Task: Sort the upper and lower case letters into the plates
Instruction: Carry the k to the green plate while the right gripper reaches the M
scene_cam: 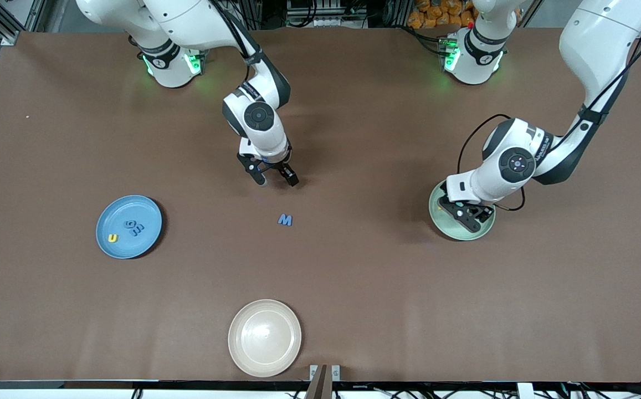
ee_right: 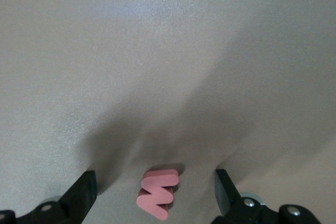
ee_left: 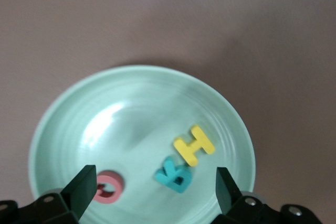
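Down on the brown matte table (scene_cam: 353, 288) lie three round, shallow, smooth-rimmed plates: a plain blue plate (scene_cam: 128, 226) toward the right arm's end, a pale mint green plate (ee_left: 142, 103) toward the left arm's end, and a glossy cream-white plate (scene_cam: 265, 337) nearest the front camera. Small chunky foam-like letters rest flat in them: a yellow "u" (scene_cam: 112, 238) and two blue letters (scene_cam: 134, 227) in the blue plate; a yellow "H" (ee_left: 194, 145), a teal "R" (ee_left: 175, 174) touching it, and a pink ring-shaped letter (ee_left: 108, 187) in the mint one. A blue "M" (scene_cam: 285, 220) lies alone on the table between the two task plates, its long axis across the table. The right gripper (scene_cam: 273, 177) hangs spread wide and empty above a pink zigzag letter (ee_right: 157, 193), which lies flat on the bare table between its fingers. The left gripper (scene_cam: 466, 214) hovers over the mint plate, parted wide, holding nothing.
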Controlling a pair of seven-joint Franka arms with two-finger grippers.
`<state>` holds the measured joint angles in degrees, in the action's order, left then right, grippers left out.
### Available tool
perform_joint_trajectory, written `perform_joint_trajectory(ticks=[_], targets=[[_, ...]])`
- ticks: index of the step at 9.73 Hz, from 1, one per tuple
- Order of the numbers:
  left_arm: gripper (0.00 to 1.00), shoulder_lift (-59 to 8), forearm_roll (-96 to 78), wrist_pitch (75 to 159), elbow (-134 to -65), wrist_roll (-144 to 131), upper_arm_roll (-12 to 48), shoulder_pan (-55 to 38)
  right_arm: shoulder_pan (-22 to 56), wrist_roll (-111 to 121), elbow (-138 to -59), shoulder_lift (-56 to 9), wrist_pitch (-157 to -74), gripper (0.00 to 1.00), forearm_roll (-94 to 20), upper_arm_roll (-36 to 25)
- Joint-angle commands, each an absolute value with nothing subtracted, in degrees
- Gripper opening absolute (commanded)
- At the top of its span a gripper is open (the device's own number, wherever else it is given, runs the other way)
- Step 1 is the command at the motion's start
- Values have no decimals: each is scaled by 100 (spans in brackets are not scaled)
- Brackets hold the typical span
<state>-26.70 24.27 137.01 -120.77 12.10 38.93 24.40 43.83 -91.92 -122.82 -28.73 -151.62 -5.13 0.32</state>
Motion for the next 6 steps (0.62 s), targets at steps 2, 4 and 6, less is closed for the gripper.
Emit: perform_joint_trajectory(ticks=[2,4,6], targets=[[100,-2487,2294,13553,-11525,775,3955,2426,4447,-9387,-12269,-2813,-15161,100,-396,-18],[100,-2584,2276,13282,-11085,703,3964,2373,4438,-9387,-12339,-2751,-15126,100,-299,-9],[100,-2593,2276,12957,-10794,677,3964,2242,4421,-9387,-12445,-2690,-15126,100,-177,-9]])
